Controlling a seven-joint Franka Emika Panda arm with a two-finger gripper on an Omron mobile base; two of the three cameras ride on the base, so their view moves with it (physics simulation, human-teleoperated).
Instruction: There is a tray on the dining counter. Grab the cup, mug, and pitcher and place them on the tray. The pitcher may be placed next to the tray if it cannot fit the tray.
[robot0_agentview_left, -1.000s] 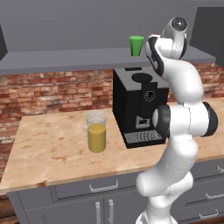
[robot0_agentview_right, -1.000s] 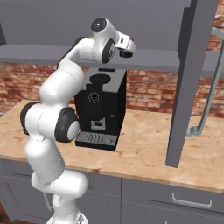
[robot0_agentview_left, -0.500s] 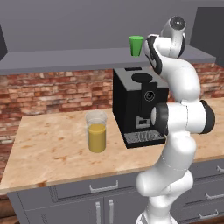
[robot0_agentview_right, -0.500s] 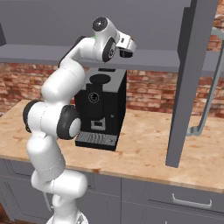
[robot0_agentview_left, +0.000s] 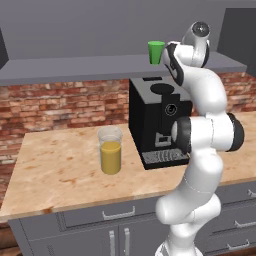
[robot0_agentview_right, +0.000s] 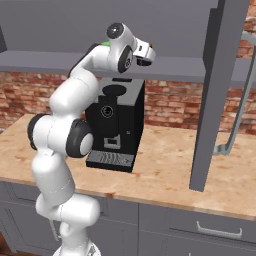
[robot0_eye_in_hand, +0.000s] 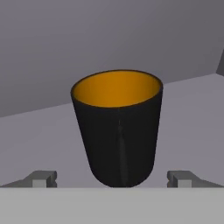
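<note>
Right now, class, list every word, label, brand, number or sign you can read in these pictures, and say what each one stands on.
None: no readable text anywhere.
The coffee machine carries a round mark on its front, too blurred to read.
The mug, cup and pitcher are plain, with no print.

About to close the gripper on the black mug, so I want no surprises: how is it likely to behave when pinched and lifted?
The mug looks rigid, so it probably won't flex. Its smooth wall tapers toward the base, so the fingertips might slide; pinching higher up seems safer. It appears empty, so likely light.
</note>
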